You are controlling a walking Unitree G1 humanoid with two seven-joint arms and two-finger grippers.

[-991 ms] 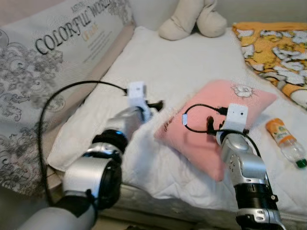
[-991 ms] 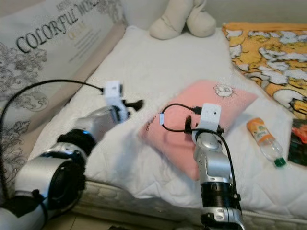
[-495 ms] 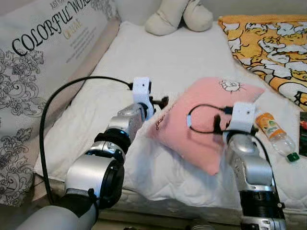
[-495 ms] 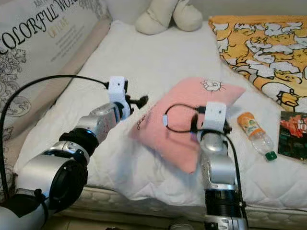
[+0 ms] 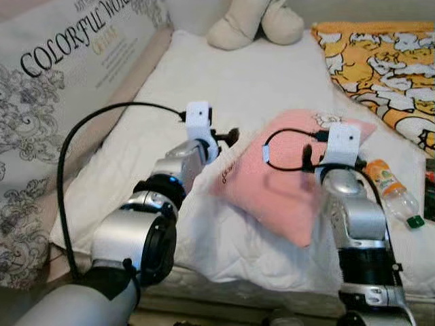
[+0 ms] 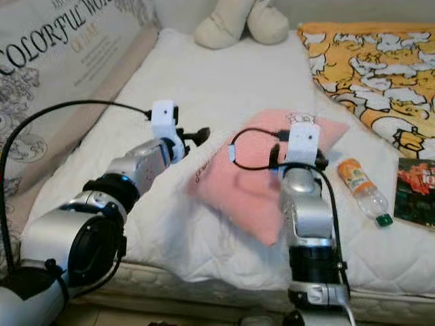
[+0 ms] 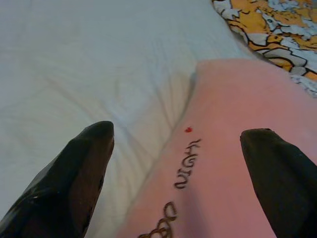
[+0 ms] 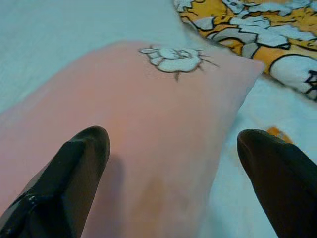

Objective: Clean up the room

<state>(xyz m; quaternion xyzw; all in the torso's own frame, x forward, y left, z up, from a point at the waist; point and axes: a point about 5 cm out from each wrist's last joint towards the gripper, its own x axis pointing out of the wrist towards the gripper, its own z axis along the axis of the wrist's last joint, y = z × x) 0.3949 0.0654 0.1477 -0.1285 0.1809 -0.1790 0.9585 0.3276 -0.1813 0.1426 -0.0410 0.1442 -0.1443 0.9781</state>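
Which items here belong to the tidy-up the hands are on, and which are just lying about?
In hand:
- pillow, pink, on the bed
- left hand, open over its left edge
- right hand, open above it

Lying about:
- bottle
- plush toy
- yellow blanket
- book

Since a second ago both arms have reached further forward over the bed [image 5: 224, 81]. The right gripper [image 8: 171, 163] has advanced up the pink pillow [image 5: 285, 183], toward its cartoon print. The left gripper [image 7: 181, 168] has closed in on the pillow's lettered edge, at frame centre.
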